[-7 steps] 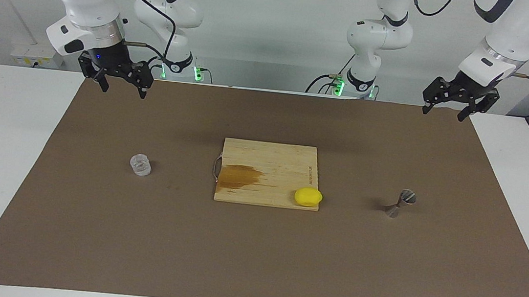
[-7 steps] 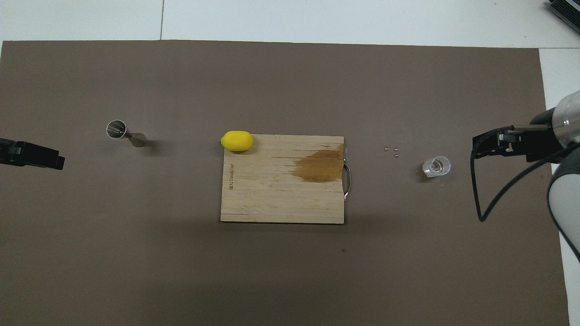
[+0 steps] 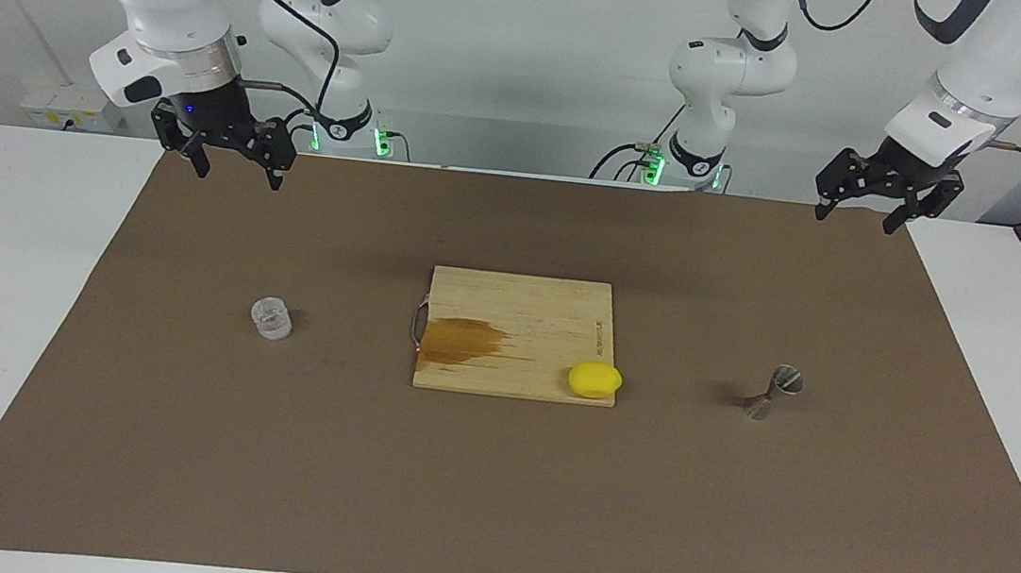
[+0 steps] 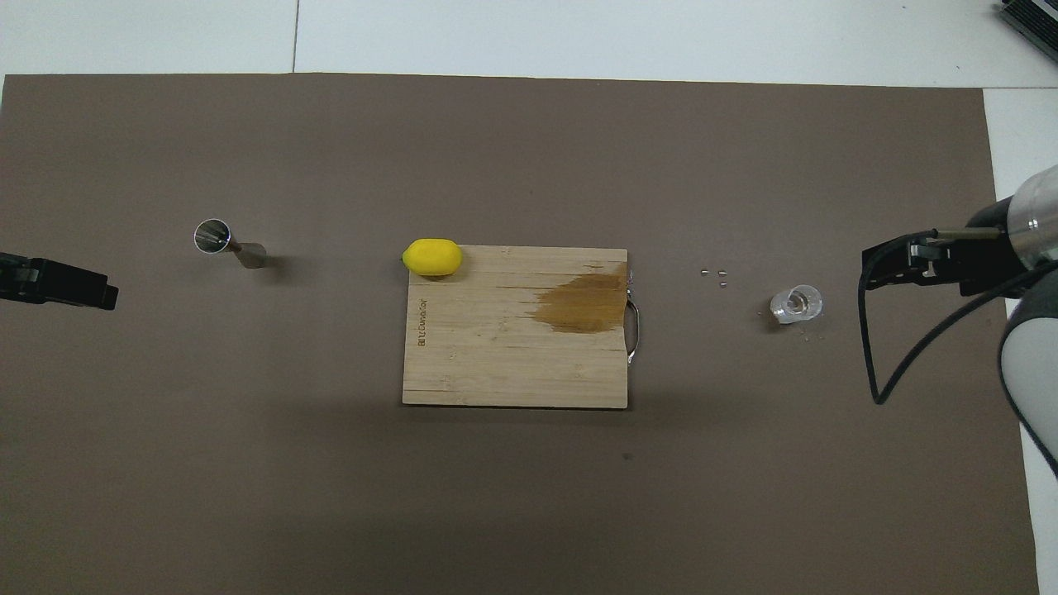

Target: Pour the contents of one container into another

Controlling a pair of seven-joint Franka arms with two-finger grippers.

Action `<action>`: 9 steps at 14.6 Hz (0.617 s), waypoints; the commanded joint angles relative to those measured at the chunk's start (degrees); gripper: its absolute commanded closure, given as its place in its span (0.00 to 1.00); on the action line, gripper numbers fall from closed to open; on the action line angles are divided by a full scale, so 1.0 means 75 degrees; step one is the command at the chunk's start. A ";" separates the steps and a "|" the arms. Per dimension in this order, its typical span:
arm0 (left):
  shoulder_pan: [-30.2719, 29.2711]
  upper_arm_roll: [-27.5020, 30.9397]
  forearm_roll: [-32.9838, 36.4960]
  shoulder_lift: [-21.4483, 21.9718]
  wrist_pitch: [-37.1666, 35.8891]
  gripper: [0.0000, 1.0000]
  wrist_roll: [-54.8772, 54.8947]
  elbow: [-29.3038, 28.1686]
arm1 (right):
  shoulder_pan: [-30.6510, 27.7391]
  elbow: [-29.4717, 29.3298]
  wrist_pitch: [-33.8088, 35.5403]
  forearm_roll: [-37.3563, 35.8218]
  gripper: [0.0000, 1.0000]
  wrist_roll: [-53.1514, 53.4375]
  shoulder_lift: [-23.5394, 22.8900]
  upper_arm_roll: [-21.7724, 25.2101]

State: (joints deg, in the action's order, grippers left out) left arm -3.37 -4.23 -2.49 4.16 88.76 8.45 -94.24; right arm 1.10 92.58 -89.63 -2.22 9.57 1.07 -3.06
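Observation:
The clear glass tumbler [image 3: 271, 318] [image 4: 796, 304] stands on the brown mat toward the right arm's end of the table. The steel hourglass jigger [image 3: 775, 390] [image 4: 227, 241] stands on the mat toward the left arm's end. My right gripper [image 3: 239, 174] [image 4: 866, 266] hangs open high above the mat, well apart from the tumbler. My left gripper [image 3: 855, 220] [image 4: 103, 292] hangs open high over its own end of the mat, apart from the jigger. Neither gripper holds anything.
A wooden cutting board [image 3: 556, 306] [image 4: 496, 364] with a dark stain lies mid-mat between the two containers. A yellow lemon [image 3: 595, 380] [image 4: 431, 256] sits on the board's corner. A few tiny beads [image 4: 716, 275] lie near the tumbler. White table [image 3: 0, 271] surrounds the mat.

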 commanded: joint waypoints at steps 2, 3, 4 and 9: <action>-0.0077 0.0025 0.0122 0.0255 0.1006 0.00 -0.0482 -0.0898 | -0.0135 -0.0062 0.0127 -0.0043 0.00 -0.0127 -0.0002 -0.0038; -0.0112 0.0060 0.0110 0.0150 0.1287 0.00 -0.0564 -0.1004 | -0.0147 -0.0062 0.0127 -0.0043 0.00 -0.0115 -0.0002 -0.0038; -0.0345 0.0060 0.0040 -0.0071 0.1557 0.00 -0.0959 -0.1017 | -0.0182 -0.0062 0.0103 -0.0043 0.00 -0.0115 -0.0014 -0.0038; -0.1879 0.0095 -0.2507 -0.0695 0.2282 0.00 -0.2367 -0.1810 | -0.0182 -0.0062 0.0068 -0.0044 0.00 -0.0162 -0.0014 -0.0050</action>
State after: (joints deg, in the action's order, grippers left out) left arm -13.12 -3.02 -13.70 -0.77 101.28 -4.42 -103.13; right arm 0.34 92.58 -89.63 -2.22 9.57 1.07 -2.96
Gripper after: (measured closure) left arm 0.000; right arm 0.000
